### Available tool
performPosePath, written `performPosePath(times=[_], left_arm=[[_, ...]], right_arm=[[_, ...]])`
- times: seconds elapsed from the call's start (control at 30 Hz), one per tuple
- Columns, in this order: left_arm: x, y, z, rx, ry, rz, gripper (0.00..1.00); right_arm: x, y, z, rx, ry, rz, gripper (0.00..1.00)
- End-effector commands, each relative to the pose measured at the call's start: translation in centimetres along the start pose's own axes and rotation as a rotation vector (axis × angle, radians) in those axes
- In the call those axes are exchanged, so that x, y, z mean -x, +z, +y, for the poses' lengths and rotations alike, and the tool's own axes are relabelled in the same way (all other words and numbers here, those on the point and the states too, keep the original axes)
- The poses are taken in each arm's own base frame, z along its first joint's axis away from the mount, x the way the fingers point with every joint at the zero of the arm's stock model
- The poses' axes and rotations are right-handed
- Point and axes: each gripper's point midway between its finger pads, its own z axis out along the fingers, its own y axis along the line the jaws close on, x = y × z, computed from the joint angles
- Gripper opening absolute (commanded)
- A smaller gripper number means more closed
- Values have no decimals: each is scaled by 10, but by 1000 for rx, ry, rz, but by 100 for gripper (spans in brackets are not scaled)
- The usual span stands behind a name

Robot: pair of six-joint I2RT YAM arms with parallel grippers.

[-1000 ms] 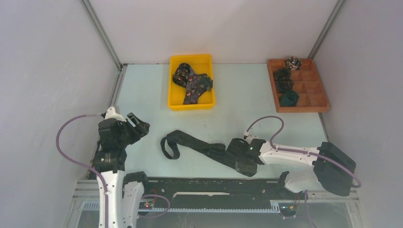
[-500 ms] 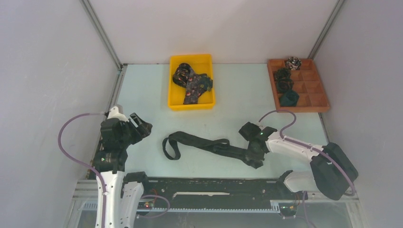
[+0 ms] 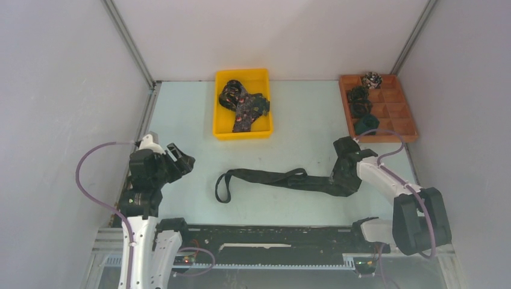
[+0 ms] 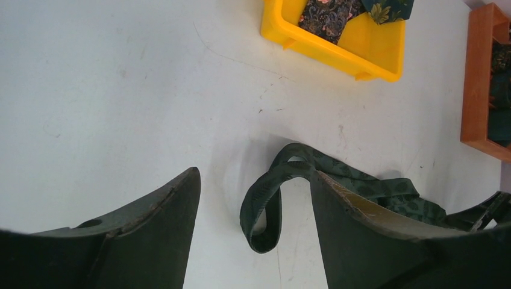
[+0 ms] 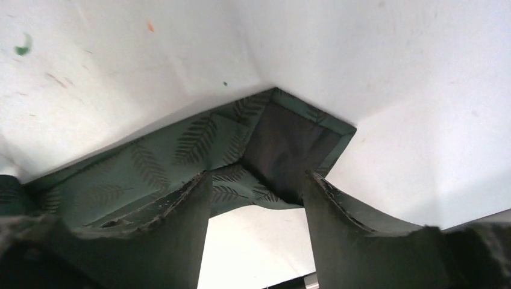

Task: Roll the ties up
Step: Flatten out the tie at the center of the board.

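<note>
Dark-green tie point(image 3: 271, 178), wide end half-hidden beneath spread right pincer point(image 5: 256, 180); left pincer point(image 4: 253, 174) spread.

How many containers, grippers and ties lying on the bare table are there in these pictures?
Containers: 2 (yellow bin, wooden tray)
Grippers: 2 (left gripper, right gripper)
Ties on the bare table: 1 (dark green tie)
Total: 5

Left arm point(image 3: 144, 171) at 8 o'clock, right arm point(image 3: 385, 180) at 4 o'clock: white shells, black joints. Lilac cable point(image 3: 78, 171) loops off each wrist. Fingers point(image 4: 150, 241) dark, edges scuffed.
</note>
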Motion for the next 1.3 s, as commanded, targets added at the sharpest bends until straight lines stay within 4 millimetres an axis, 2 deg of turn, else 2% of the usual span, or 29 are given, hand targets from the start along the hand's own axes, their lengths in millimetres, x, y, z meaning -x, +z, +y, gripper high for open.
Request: performPosePath(times=[0.0,0.07,0.17,0.23,0.33,0.4,0.53,0.67,0.83,1.07,1.27], left_arm=[[-2,3,-4,-27,34,11,73],[-5,5,-6,-38,40,32,72],[-8,7,-9,-49,46,51,70],[-12,8,-12,-57,51,73,68],[-25,10,-22,-84,64,137,65],[-39,12,-29,-99,76,194,62],[-64,16,-38,-79,122,277,61],[-86,24,-37,-33,153,342,62],[-99,41,-30,68,205,398,62],[-108,62,-33,116,338,450,61],[-116,85,-31,163,453,528,55]], right_arm=[[37,-19,8,19,-44,-95,65],[42,-30,8,31,-36,-131,69],[46,-48,12,89,-3,-186,71],[46,-60,20,156,16,-224,71],[38,-70,44,306,37,-239,67],[31,-67,55,379,58,-227,63],[26,-55,64,411,54,-197,56],[27,-42,71,419,39,-166,53],[35,-27,70,418,63,-149,49],[28,-9,68,444,73,-73,47],[27,-2,65,467,82,-39,45]])
